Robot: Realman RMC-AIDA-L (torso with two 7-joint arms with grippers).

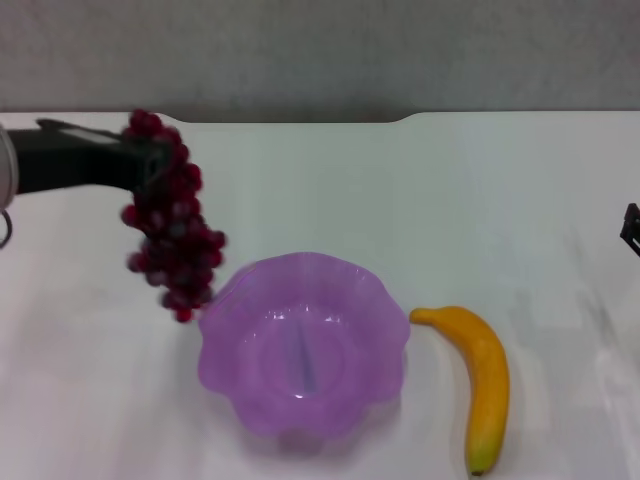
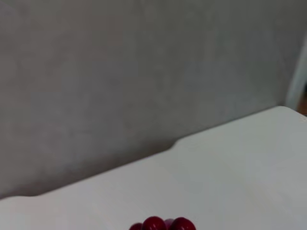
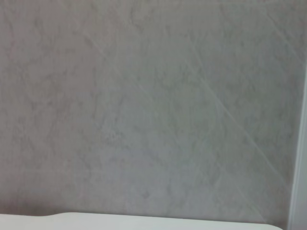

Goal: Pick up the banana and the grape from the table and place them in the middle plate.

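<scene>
- Head view: the left pincer (image 1: 150,160) reaches in from the robot's left, clamped on the top of the grape (image 1: 170,225). The bunch hangs clear of the worktop (image 1: 500,190), its lowest berries just beside the left rim of the middle plate (image 1: 225,375).
- The middle plate sits on the worktop, front and centre; nothing lies in it.
- The banana (image 1: 482,380) lies on the worktop just to the right of the plate, its upper end almost at the scalloped rim, its greenish tip toward the near edge.
- The right pincer (image 1: 631,228) shows only as a dark sliver at the right edge of the head view; whether it is open or closed cannot be told.
- Left wrist view: only two or three red berries of the grape (image 2: 163,224) at the frame edge, the notched far edge of the worktop (image 2: 230,172) and the grey wall (image 2: 120,72). Plate and banana do not appear.
- Right wrist view: wall (image 3: 144,105) and a thin strip of worktop (image 3: 144,223) only.
</scene>
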